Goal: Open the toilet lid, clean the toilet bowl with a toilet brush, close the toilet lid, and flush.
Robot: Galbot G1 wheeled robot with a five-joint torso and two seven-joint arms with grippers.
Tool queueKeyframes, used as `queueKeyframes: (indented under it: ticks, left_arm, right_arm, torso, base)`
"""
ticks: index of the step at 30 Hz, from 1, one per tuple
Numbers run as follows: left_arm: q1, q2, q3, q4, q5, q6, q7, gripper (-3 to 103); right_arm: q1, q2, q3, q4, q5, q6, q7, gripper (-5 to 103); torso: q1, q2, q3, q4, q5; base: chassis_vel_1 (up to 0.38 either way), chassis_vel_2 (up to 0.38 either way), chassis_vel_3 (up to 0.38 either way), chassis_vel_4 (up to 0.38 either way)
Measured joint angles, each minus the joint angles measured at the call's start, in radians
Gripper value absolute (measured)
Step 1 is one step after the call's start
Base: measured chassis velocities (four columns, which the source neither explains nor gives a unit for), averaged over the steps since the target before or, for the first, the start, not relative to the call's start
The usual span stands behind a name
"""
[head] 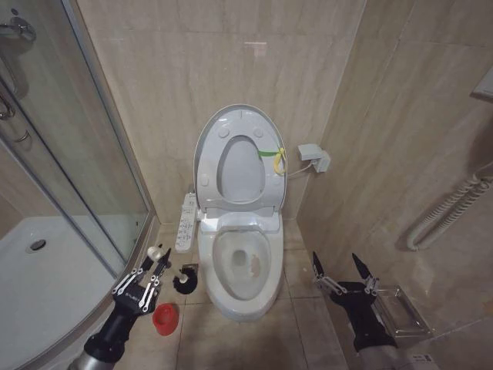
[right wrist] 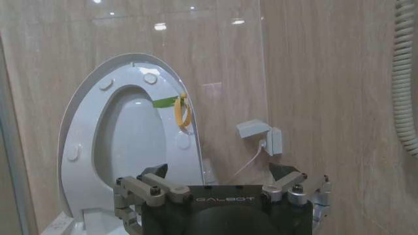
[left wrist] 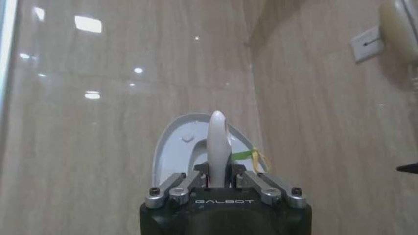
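The toilet lid (head: pixel 238 158) stood raised. The left gripper (head: pixel 153 264) pinched the toilet brush (head: pixel 182 280) left of the toilet bowl (head: pixel 237 266); right gripper (head: pixel 344 272) idled, jaws spread. Scrubbing, closing and flushing remained.

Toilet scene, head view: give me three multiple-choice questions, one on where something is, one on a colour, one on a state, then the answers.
1. Where is the brush's cup?
A. on the floor by the left claw
B. inside the bowl
C. on the shower tray

2. What colour is the cup?
A. blue
B. red
C. white

3. How is the toilet lid?
A. shut
B. raised against the wall
C. removed

Answers:
1 A: the cup sits on the tiles beside the left claw, which holds the toilet brush.
2 B: it is red.
3 B: the toilet lid stands upright above the toilet bowl.
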Motion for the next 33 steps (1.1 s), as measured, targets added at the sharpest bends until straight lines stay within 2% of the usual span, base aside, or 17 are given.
queueKeyframes:
  ticks: [1,3,4,6,7,11,12,13,16,27,30,33]
  left_arm:
    - [0.000,0.000,0.000,0.000,0.000,0.000,0.000,20]
    - [-0.062,0.064,0.007,0.063,-0.043,0.008,0.014,20]
    - [-0.062,0.064,0.007,0.063,-0.043,0.008,0.014,20]
    - [-0.134,0.129,0.020,0.125,-0.080,0.009,0.025,20]
    - [-0.134,0.129,0.020,0.125,-0.080,0.009,0.025,20]
    - [-0.255,0.257,0.046,0.199,-0.131,0.014,0.052,20]
    - [-0.273,0.282,0.056,0.209,-0.143,0.016,0.055,20]
    - [-0.273,0.282,0.056,0.209,-0.143,0.016,0.055,20]
    - [-0.325,0.337,0.091,0.238,-0.174,0.021,0.067,20]
    - [-0.457,0.378,0.242,0.324,-0.295,0.019,0.130,20]
    - [-0.548,0.379,0.321,0.383,-0.346,0.015,0.154,20]
    - [-0.617,0.371,0.368,0.429,-0.360,0.014,0.164,20]
  right_arm:
    - [0.000,0.000,0.000,0.000,0.000,0.000,0.000,100]
    - [0.000,0.000,0.000,0.000,0.000,0.000,0.000,100]
    - [0.000,0.000,0.000,0.000,0.000,0.000,0.000,100]
    - [0.000,0.000,0.000,0.000,0.000,0.000,0.000,100]
    - [0.000,0.000,0.000,0.000,0.000,0.000,0.000,100]
    - [0.000,0.000,0.000,0.000,0.000,0.000,0.000,100]
    - [0.000,0.000,0.000,0.000,0.000,0.000,0.000,100]
    - [0.000,0.000,0.000,0.000,0.000,0.000,0.000,100]
    - [0.000,0.000,0.000,0.000,0.000,0.000,0.000,100]
    - [0.000,0.000,0.000,0.000,0.000,0.000,0.000,100]
    - [0.000,0.000,0.000,0.000,0.000,0.000,0.000,100]
    - [0.000,0.000,0.000,0.000,0.000,0.000,0.000,100]
  torso:
    - [0.000,0.000,0.000,0.0000,0.0000]
    - [0.000,0.000,0.000,0.0000,-0.0001]
    - [0.000,0.000,0.000,0.0000,-0.0001]
    - [0.000,0.000,0.000,0.0002,-0.0003]
    - [0.000,0.000,0.000,0.0002,-0.0003]
    - [0.000,0.000,0.000,-0.0005,0.0000]
    - [0.000,0.000,0.000,-0.0001,0.0000]
    - [0.000,0.000,0.000,-0.0001,0.0000]
    - [0.000,0.000,0.000,0.0000,0.0001]
    - [0.000,0.000,0.000,0.0001,0.0001]
    - [0.000,0.000,0.000,-0.0001,0.0001]
    - [0.000,0.000,0.000,0.0000,0.0002]
  base:
    - [0.000,0.000,0.000,0.000]
    - [0.000,0.000,0.000,0.000]
    - [0.000,0.000,0.000,0.000]
    - [0.000,0.000,0.000,0.000]
    - [0.000,0.000,0.000,0.000]
    - [0.000,0.000,0.000,0.000]
    - [0.000,0.000,0.000,0.000]
    - [0.000,0.000,0.000,0.000]
    - [0.000,0.000,0.000,0.000]
    - [0.000,0.000,0.000,0.000]
    - [0.000,0.000,0.000,0.000]
    - [0.000,0.000,0.000,0.000]
